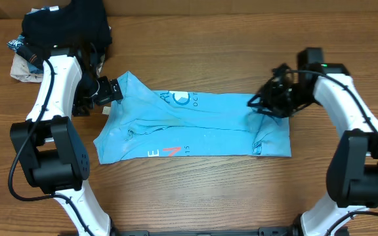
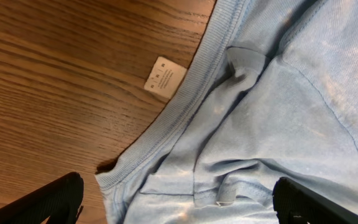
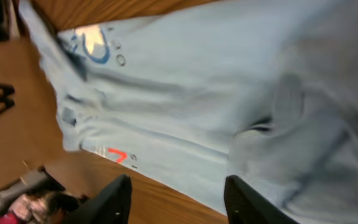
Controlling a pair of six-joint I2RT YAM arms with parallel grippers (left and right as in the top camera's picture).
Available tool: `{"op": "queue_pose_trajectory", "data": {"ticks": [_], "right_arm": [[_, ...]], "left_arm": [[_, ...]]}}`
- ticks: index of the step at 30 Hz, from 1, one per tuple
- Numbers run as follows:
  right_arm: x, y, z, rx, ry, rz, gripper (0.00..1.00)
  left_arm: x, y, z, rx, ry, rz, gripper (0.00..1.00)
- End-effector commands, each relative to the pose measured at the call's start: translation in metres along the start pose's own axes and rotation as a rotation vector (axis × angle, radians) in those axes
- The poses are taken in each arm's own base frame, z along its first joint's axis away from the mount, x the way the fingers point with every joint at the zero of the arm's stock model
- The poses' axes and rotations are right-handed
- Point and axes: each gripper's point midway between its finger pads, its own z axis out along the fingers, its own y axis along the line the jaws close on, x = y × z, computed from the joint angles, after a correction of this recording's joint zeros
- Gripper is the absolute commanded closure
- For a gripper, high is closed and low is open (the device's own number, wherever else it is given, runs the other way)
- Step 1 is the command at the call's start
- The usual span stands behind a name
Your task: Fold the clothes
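Presently: T-shirt crosswise, one arm at each end

The T-shirt (image 1: 202, 128) lies partly folded, its long axis running from the left gripper (image 1: 112, 90) to the right gripper (image 1: 254, 103). The left gripper hovers spread wide over the shirt's collar (image 2: 185, 106). The right gripper hangs over the opposite end, fingers apart and apparently pinching nothing, though the view is blurred. A dark garment pile (image 1: 67, 26) sits beyond the collar end, unobstructing.
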Motion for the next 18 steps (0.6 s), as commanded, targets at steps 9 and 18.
{"op": "queue_pose_trajectory", "data": {"ticks": [9, 18], "right_arm": [[-0.016, -0.008, -0.029, 0.219, -0.064, 0.061, 0.33], [-0.008, -0.073, -0.056, 0.399, -0.054, 0.111, 0.07]], "left_arm": [[-0.004, -0.007, -0.003, 0.014, -0.012, 0.005, 0.0], [-0.004, -0.01, -0.003, 0.016, -0.016, 0.011, 0.0]]}}
